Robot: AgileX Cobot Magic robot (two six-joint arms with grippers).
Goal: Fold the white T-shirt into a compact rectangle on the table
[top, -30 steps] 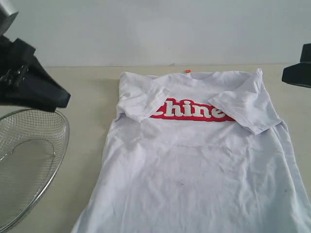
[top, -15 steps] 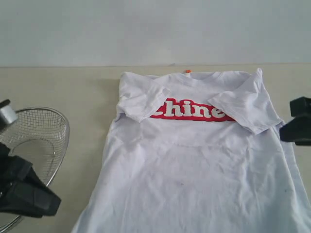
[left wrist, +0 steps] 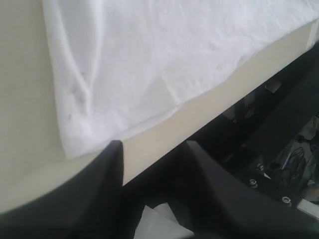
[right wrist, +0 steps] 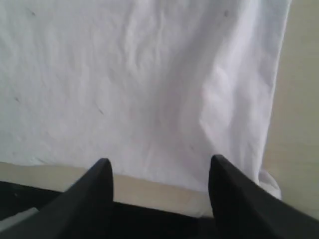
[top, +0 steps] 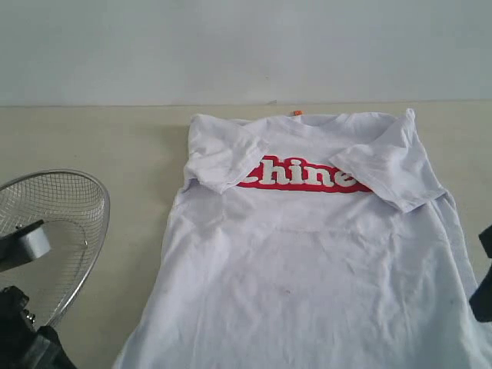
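Note:
The white T-shirt (top: 307, 261) lies face up on the pale table (top: 100, 138), with both sleeves folded in over the red chest banner (top: 300, 177). A small orange tag (top: 297, 113) shows at the neck. My left gripper (left wrist: 153, 149) hovers open over the table's near edge, just short of the shirt's hem corner (left wrist: 75, 144), with nothing between its fingers. My right gripper (right wrist: 160, 164) is open too, its fingertips just short of the hem (right wrist: 159, 174) near the shirt's other bottom corner. In the exterior view only a bit of each arm shows, at the bottom left (top: 19, 338) and the right edge (top: 484, 292).
A round wire-mesh basket (top: 54, 223) sits on the table left of the shirt, close to my left arm. Below the table's front edge (left wrist: 199, 107) there are dark frame parts and cables (left wrist: 284, 164). A plain wall stands behind the table.
Both arms have dropped from higher up over the table down to its near edge, the left one passing over the basket. The shirt has not moved.

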